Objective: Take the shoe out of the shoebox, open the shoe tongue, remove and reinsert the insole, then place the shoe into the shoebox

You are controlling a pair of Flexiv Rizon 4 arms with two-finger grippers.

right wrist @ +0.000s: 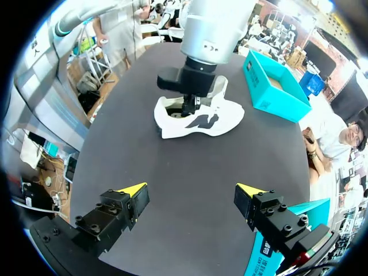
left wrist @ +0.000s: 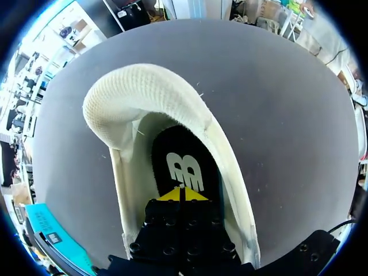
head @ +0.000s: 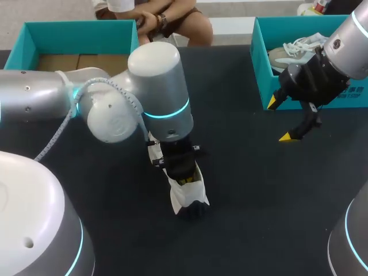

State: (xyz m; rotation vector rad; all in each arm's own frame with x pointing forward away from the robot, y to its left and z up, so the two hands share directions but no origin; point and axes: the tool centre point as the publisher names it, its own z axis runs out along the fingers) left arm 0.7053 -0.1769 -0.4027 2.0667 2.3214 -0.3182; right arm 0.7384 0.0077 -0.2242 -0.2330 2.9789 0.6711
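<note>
A white shoe (head: 185, 194) with a black side mark lies on the dark table near the middle. My left gripper (head: 183, 172) is down inside its opening. From the left wrist, the gripper (left wrist: 182, 193) is shut, its yellow tips together on the black insole (left wrist: 178, 158), and the padded heel collar (left wrist: 144, 92) curves ahead of them. My right gripper (head: 279, 121) hangs open above the table beside the right shoebox (head: 260, 75), holding nothing. In the right wrist view the shoe (right wrist: 198, 119) lies well ahead of the open right gripper (right wrist: 192, 196), with the left arm (right wrist: 201, 52) standing over it.
A second white shoe (head: 293, 49) lies inside the right teal shoebox. Another teal box (head: 75, 31) with a bare cardboard floor stands at the back left; in the right wrist view this box (right wrist: 270, 86) is beyond the shoe.
</note>
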